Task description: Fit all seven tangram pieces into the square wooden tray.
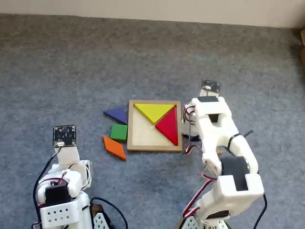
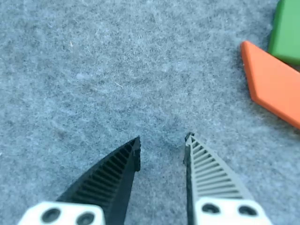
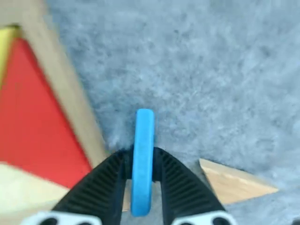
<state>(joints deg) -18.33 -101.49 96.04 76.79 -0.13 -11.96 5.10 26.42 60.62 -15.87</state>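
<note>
The square wooden tray point(image 1: 143, 134) holds a yellow triangle point(image 1: 152, 112) and a red triangle point(image 1: 168, 128). Left of it on the carpet lie a purple triangle point(image 1: 116, 114), a green square point(image 1: 118, 132) and an orange parallelogram point(image 1: 114, 147). My right gripper point(image 3: 143, 152) is shut on a blue piece point(image 3: 144, 131), held on edge just outside the tray's right rim point(image 3: 70, 93), next to the red triangle point(image 3: 37, 117). A tan triangle point(image 3: 234, 180) lies on the carpet close by. My left gripper point(image 2: 161, 143) is open above bare carpet, short of the orange parallelogram point(image 2: 274, 84) and green square point(image 2: 287, 30).
Grey carpet covers the whole work surface. The right arm point(image 1: 217, 129) stands along the tray's right side and hides the carpet beneath it. The left arm point(image 1: 64, 167) sits at the near left, away from the pieces.
</note>
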